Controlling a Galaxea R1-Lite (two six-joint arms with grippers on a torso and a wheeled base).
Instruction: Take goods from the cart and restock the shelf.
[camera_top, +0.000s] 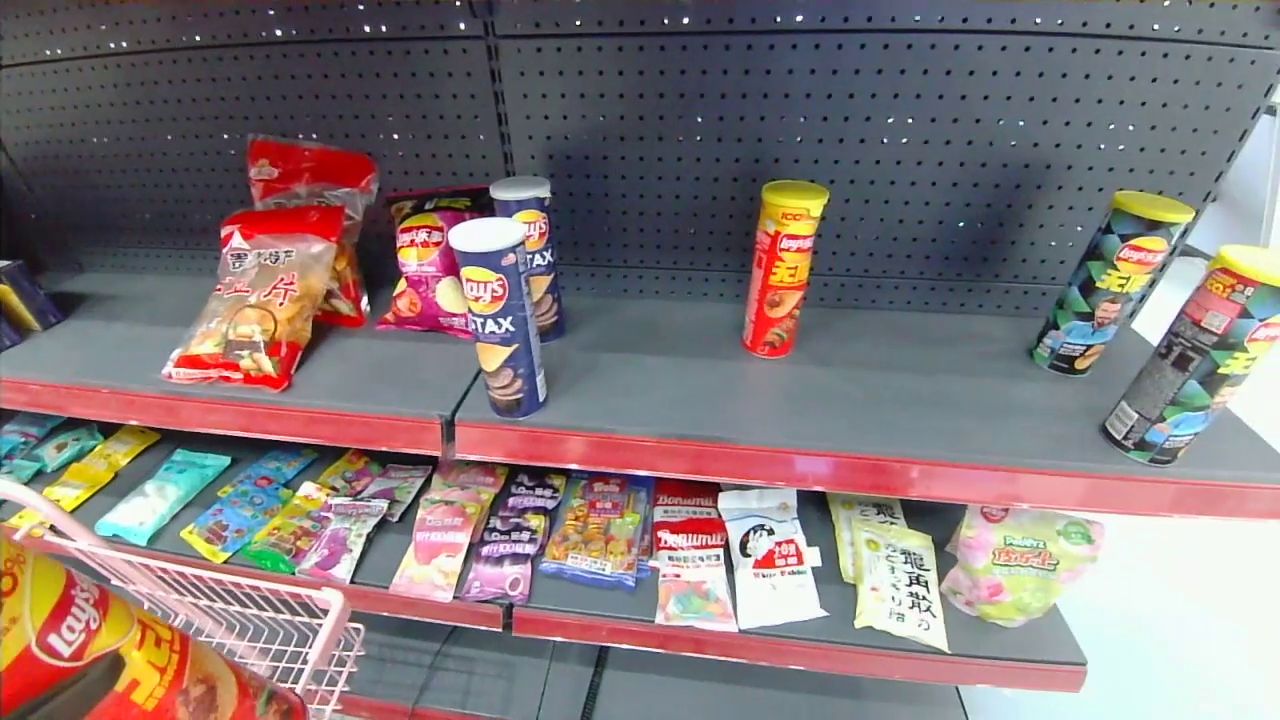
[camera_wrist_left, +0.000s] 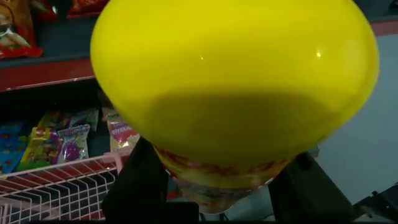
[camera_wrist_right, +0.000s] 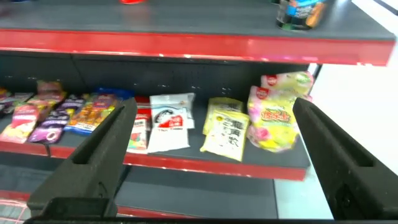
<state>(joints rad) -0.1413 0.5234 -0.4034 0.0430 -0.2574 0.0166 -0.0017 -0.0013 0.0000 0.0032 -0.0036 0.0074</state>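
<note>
A red chip can (camera_top: 90, 640) with a yellow lid (camera_wrist_left: 230, 81) sits at the lower left of the head view, above the pink wire cart (camera_top: 250, 610). My left gripper (camera_wrist_left: 221, 186) is shut on this can, one dark finger (camera_wrist_left: 140, 183) on each side of its body below the lid. The top shelf (camera_top: 850, 400) holds a matching red can (camera_top: 783, 268) standing upright near the middle. My right gripper (camera_wrist_right: 214, 109) is open with nothing between its fingers and faces the lower shelf (camera_wrist_right: 186, 165) of flat snack packets.
On the top shelf stand two blue cans (camera_top: 500, 315), red snack bags (camera_top: 260, 295) on the left and two dark patterned cans (camera_top: 1110, 285) at the right end. Bare shelf lies on either side of the red can. Packets (camera_top: 600, 530) cover the lower shelf.
</note>
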